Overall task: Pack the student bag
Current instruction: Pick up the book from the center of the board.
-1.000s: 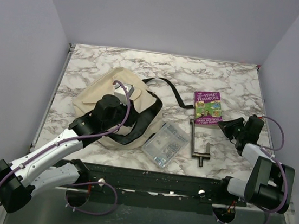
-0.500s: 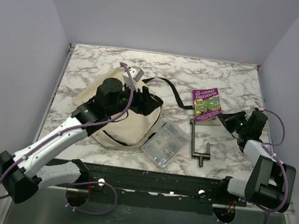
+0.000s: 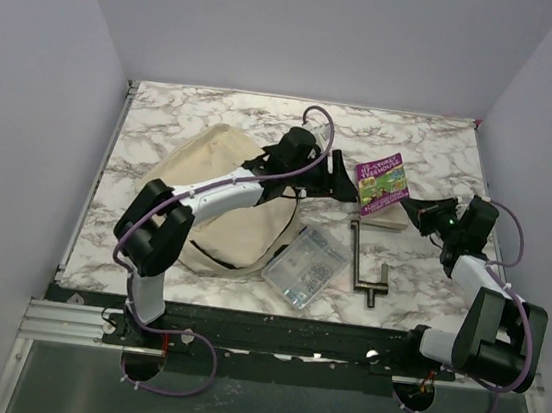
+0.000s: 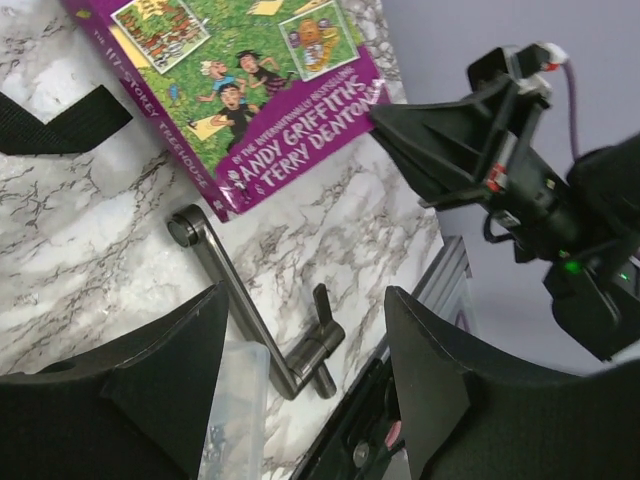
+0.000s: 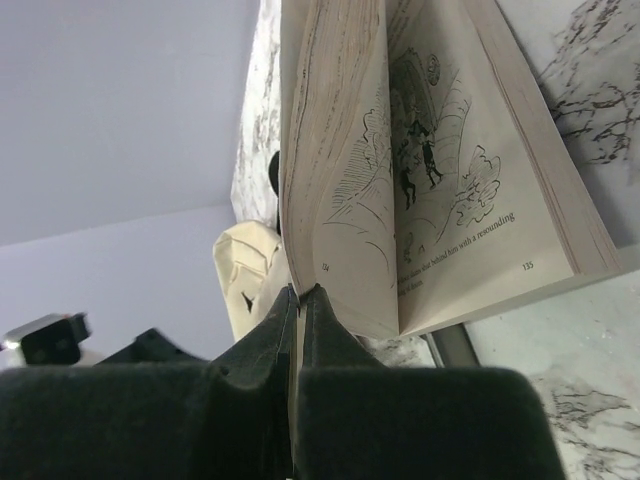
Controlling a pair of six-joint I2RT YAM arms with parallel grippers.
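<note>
Since the left arm (image 3: 218, 187) quit the middle of the student bag (image 3: 210, 173) a second ago and stretched out past its right corner, the stock stands thus: worktop (image 3: 167, 113), marbled, carrying everything. Student bag: cream, slumped on its side left of centre, its mouth not visibly open, and its black strap (image 3: 312, 158) trailing off to its right. Book (image 3: 382, 177): purple paperback, well to the right of the bag. It lay flat a second ago and now has its cover and upper pages lifted, the rest still flat on the worktop, with pages 134 and 135 fanned open in the right wrist view. Clear pouch (image 3: 304, 265): just off the bag's near right corner, untouched. Metal bar tool (image 3: 362, 257): right of the pouch, farther from the bag, also untouched. Left pincer (image 4: 305, 310): fingers spread apart, holding nothing, hovering between the bag and the book. Right pincer (image 5: 297, 292): tips pressed together on the book's lower edge, beyond the book from the bag. Reading: the book appears to be the first item on its way into the bag, perhaps by a hand-over, and nothing is packed yet. The thin grip on loose pages may slip or tear.
</note>
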